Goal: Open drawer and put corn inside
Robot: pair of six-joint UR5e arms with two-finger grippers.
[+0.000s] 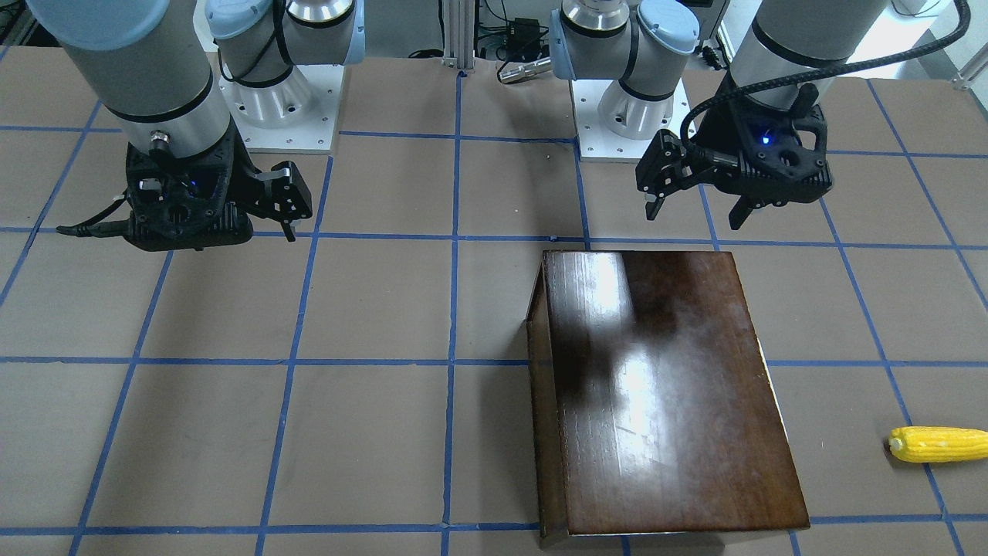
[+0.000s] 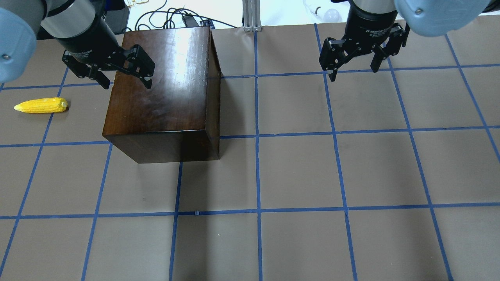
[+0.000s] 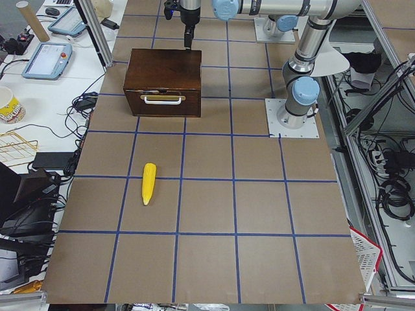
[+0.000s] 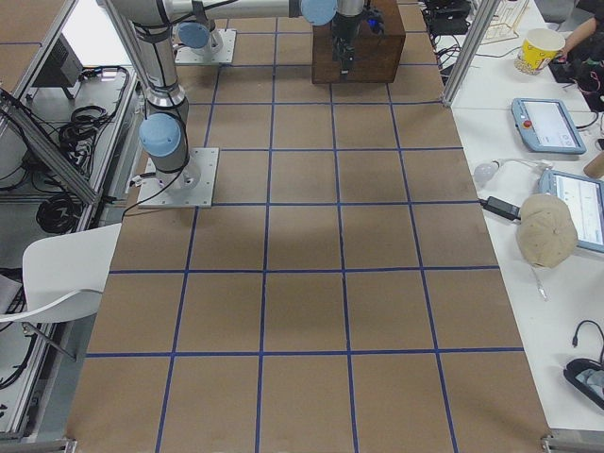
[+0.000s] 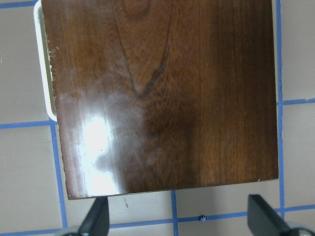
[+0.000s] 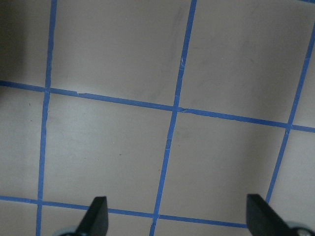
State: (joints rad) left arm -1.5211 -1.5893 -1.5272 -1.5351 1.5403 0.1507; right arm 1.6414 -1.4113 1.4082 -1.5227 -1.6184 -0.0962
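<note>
The corn (image 2: 41, 105) lies on the table (image 2: 297, 171) at the left, well apart from the cabinet (image 2: 164, 89). The drawer (image 3: 162, 110) is shut, with its white handle (image 3: 162, 99) on the left face. Farther off, the left gripper (image 2: 127, 83) is held spread above the cabinet top, and the right gripper (image 2: 354, 72) is spread above the table at the right. If the handle is pulled with the cabinet unbraced, the whole box could be dragged into the corn. The cob could also be rolled away by a skewed pinch.

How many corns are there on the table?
1. The corn lies on the table, apart from the cabinet, out in front of its drawer on the robot's left side. The drawer is shut, so anything inside it is hidden.
</note>
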